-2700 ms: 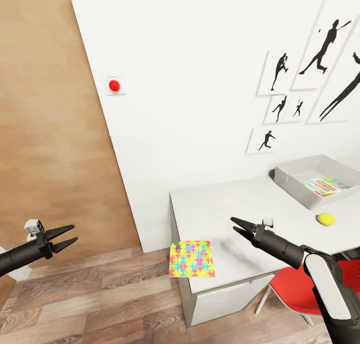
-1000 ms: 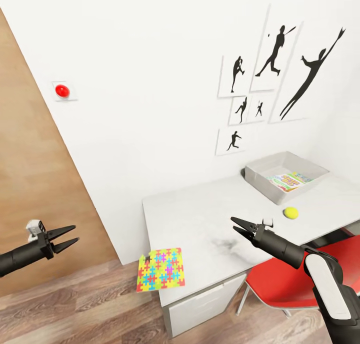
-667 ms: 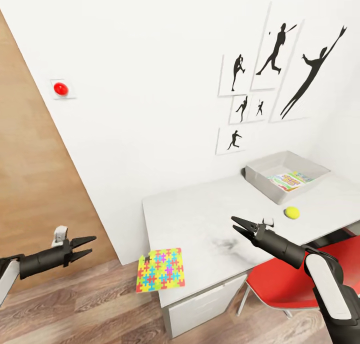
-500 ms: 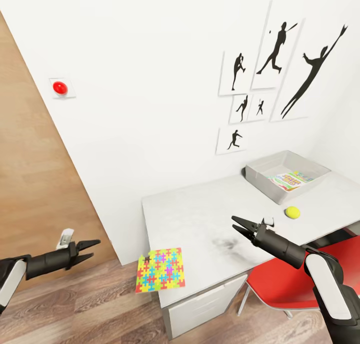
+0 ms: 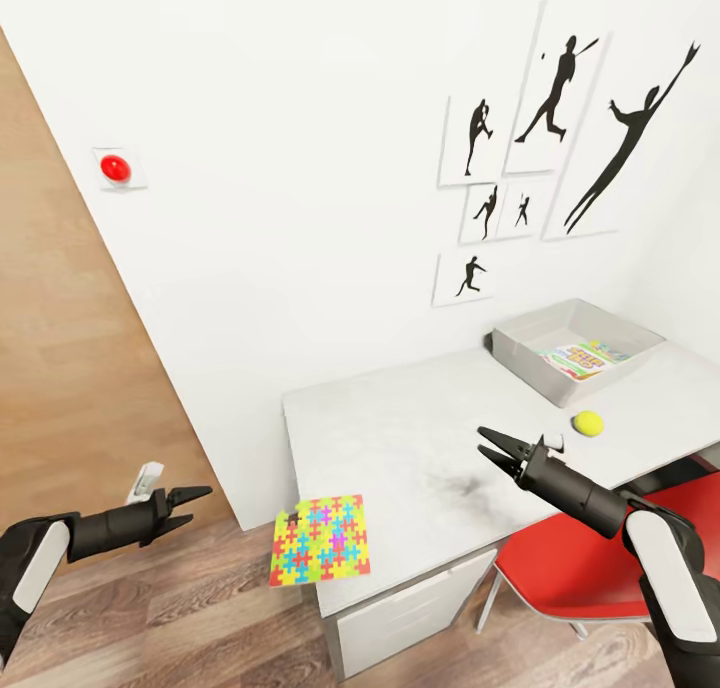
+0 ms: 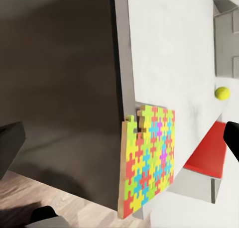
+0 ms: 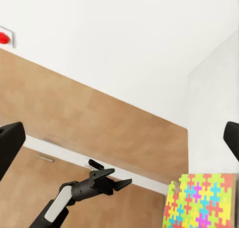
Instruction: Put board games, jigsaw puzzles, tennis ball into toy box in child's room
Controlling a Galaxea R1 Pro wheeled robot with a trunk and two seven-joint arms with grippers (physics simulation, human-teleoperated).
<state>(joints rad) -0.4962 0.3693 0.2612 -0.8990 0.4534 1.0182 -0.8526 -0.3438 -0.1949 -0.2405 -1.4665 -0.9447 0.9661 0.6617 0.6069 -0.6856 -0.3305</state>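
Clearly the jigsaw puzzle (image 5: 321,540) overhangs the desk's (image 5: 420,438) front-left corner; the left hand (image 5: 187,497), open and empty, should pinch that overhang, while the right hand (image 5: 497,446) waits open, empty.

Multicoloured jigsaw puzzle (image 5: 320,541) lying flat at the table's front-left corner, overhanging the edge. Yellow-green tennis ball (image 5: 587,424) sitting on the tabletop just in front of the toy box (image 5: 520,348). Grey open toy box resting at the table's back, holding a colourful flat board game (image 5: 582,358) inside.
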